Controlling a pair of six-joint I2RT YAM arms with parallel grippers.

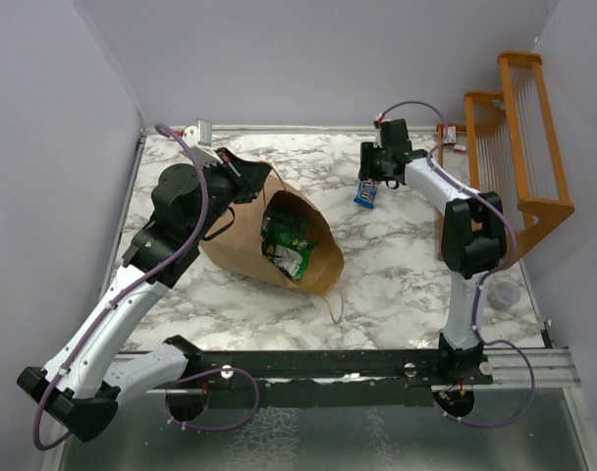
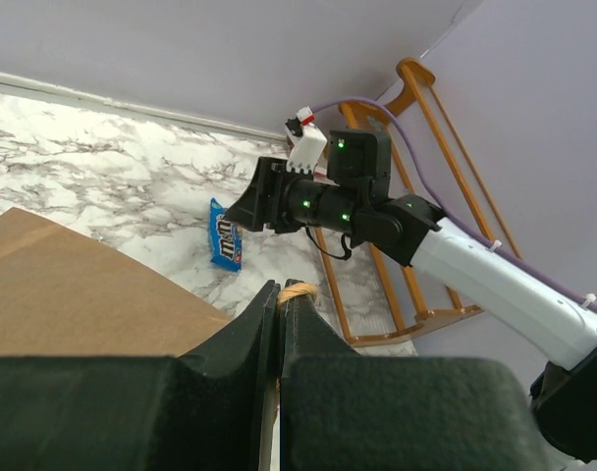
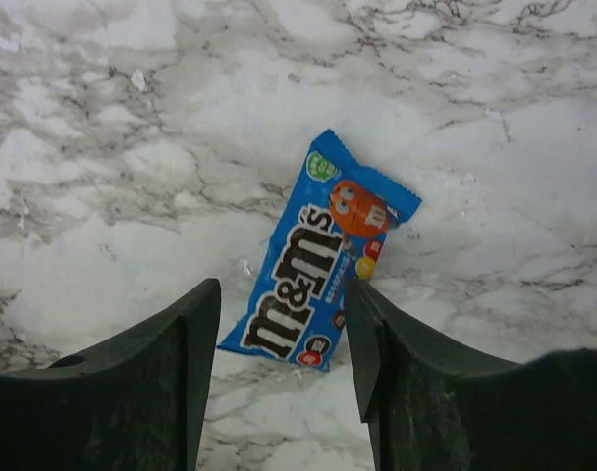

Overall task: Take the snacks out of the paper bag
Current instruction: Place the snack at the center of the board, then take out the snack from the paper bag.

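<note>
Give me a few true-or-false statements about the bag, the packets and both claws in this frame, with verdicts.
1. The blue packet lies on the table, outside the bag. True.
2. The right claw is shut on the blue packet. False: it is open above it.
3. The bag is empty. False: green packets are inside.
4. The left claw is shut on the bag. True.
</note>
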